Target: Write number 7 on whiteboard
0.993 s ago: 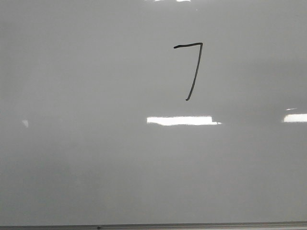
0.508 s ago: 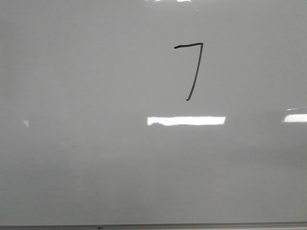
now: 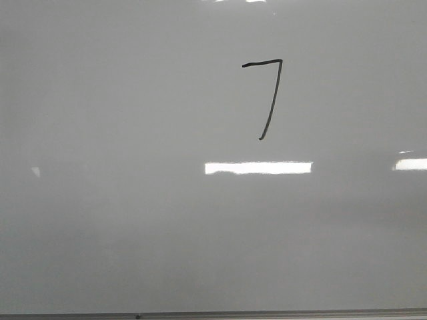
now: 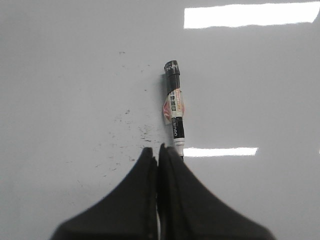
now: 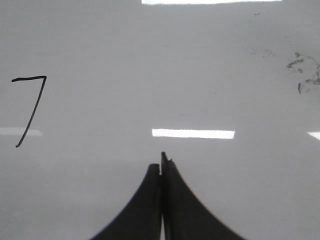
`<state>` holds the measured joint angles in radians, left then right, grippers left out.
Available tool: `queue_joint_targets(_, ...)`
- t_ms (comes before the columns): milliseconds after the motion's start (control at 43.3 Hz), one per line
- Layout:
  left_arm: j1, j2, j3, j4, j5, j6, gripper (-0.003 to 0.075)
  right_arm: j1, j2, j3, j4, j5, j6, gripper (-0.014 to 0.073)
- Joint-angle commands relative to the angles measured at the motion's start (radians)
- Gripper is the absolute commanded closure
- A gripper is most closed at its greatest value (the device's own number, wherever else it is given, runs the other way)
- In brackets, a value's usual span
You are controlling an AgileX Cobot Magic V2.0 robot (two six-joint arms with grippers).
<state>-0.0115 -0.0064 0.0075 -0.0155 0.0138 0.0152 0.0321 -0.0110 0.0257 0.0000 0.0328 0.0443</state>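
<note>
The number 7 [image 3: 267,93] is drawn in thin black ink in the upper middle of the front view, a little right of center, on the whiteboard [image 3: 133,220]. It has a short flat top line and a long leaning line, so the writing looks done. In the right wrist view the same 7 sits at the left edge.

A marker [image 4: 174,107] lies flat on the board in the middle of the left wrist view, just past the tips of the left claw [image 4: 159,150]. That claw is pressed shut with no gap. I cannot tell if it pinches the near end of the marker or only sits beside it. The right claw [image 5: 161,162] is also closed tight and holds nothing.

The marker looks light, stiff and smooth, so it may roll or slip. The best place to grab it is the middle of the barrel, where the label is. The label has small print, too tiny to read. The board is hard and shiny, and wet ink would smear if rubbed.
</note>
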Motion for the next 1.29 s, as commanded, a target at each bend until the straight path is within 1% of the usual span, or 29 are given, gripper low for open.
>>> queue_joint_targets(0,0.0,-0.012,0.013,-0.008,-0.084,-0.001,0.0741,0.001,-0.017,-0.002,-0.01,-0.093,-0.005,0.0711)
queue_joint_targets(346,0.0,-0.012,0.013,-0.008,-0.084,-0.001,0.0741,0.0,-0.019,-0.002,-0.01,-0.093,-0.005,0.0711)
queue_joint_targets(531,0.0,-0.012,0.013,-0.008,-0.084,-0.001,0.0741,-0.029,-0.019,-0.002,-0.01,-0.083,-0.005,0.0711)
queue_joint_targets(1270,0.0,-0.012,0.013,-0.008,-0.084,-0.001,0.0741,-0.028,-0.018,-0.002,-0.01,-0.075,-0.005,0.0711)
